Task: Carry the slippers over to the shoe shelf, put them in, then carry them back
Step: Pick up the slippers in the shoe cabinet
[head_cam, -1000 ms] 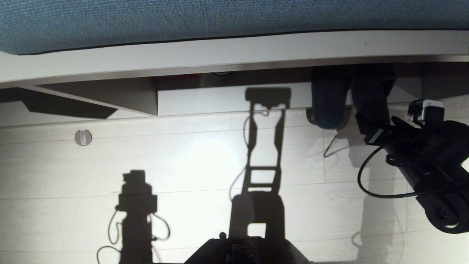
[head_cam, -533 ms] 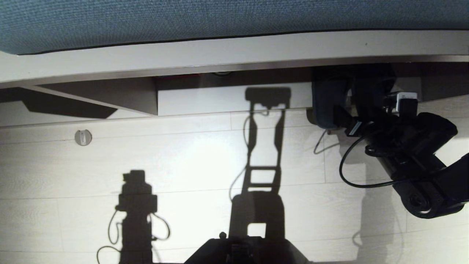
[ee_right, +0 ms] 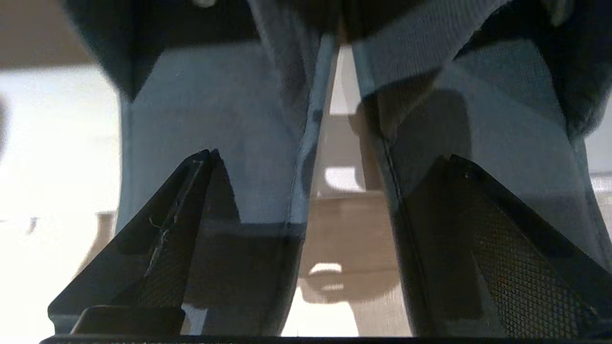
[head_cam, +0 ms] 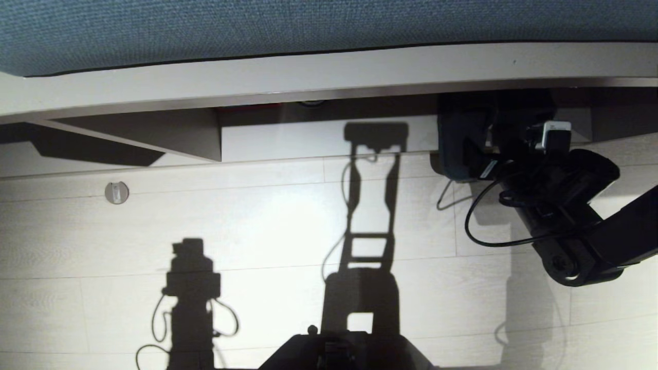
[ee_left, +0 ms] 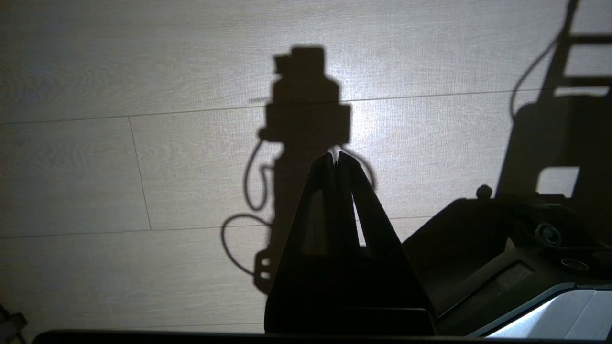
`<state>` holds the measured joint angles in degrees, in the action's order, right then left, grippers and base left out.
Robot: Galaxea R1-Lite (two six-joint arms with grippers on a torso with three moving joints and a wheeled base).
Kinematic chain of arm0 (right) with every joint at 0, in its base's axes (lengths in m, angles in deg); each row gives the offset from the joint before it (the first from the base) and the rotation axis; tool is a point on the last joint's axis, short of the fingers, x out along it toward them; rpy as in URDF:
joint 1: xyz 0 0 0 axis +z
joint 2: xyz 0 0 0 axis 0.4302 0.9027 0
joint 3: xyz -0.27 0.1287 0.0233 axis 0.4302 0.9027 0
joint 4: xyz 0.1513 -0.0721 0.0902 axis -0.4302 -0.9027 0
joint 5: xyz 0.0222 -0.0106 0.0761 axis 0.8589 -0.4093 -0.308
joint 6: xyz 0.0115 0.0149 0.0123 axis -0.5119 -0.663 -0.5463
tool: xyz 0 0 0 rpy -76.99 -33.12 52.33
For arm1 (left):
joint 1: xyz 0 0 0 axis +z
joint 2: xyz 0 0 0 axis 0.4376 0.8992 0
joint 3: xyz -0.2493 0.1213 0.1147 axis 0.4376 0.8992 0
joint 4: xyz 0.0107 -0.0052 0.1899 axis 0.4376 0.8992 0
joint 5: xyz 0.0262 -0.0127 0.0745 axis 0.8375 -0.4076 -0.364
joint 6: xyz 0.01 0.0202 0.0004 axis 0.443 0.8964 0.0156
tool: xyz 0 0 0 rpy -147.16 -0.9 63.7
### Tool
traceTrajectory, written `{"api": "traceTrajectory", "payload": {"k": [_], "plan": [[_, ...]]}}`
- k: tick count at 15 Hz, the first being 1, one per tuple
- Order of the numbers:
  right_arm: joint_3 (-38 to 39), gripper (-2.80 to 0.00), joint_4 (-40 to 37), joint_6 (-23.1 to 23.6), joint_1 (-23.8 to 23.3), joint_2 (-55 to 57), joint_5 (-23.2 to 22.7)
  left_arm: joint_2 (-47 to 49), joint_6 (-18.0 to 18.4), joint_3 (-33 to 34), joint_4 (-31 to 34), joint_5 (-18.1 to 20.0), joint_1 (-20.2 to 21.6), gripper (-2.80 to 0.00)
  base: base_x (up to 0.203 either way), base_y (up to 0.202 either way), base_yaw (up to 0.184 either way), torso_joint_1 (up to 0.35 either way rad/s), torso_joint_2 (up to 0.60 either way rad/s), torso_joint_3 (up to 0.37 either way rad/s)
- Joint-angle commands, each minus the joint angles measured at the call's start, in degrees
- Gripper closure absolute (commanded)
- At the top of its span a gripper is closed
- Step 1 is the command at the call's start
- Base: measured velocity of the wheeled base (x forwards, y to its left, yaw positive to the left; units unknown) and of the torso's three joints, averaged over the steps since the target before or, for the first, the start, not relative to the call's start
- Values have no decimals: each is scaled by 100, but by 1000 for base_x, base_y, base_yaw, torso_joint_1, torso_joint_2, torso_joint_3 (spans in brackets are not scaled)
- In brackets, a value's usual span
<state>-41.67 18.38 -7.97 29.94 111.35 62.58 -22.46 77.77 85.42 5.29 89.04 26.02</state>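
The slippers are a dark pair side by side at the right end of the shoe shelf, heels sticking out over the floor. Close up they look grey-blue: one slipper and the other, with a narrow gap between them. My right gripper is at their heels, partly hiding the right one. It stands open, one finger over each slipper's heel end, gripping nothing. My left gripper is shut and empty, hanging over bare floor.
A blue cushion lies on the bench top above the shelf. A slanted wooden support divides the shelf at the left. A round metal fitting sits in the floor. My base is at the near edge.
My right arm has swung left and in toward the shelf, bringing the gripper up to the slippers' heels. The slippers have not moved. The left arm is still.
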Motion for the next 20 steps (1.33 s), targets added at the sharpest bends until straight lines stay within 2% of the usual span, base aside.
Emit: {"api": "traceTrajectory", "payload": {"k": [1, 12, 20], "plan": [[-338, -280, 54, 9, -43, 192, 9, -2, -6, 1, -2, 0, 1, 0, 0, 0, 0, 0, 0, 0], [-1473, -280, -40, 168, -337, 589, 2, 6, 3, 1, -2, 0, 1, 0, 0, 0, 0, 0, 0, 0], [-2494, -280, -276, 341, -279, 1007, 16, -2, 3, 1, -2, 0, 1, 0, 0, 0, 0, 0, 0, 0]]}}
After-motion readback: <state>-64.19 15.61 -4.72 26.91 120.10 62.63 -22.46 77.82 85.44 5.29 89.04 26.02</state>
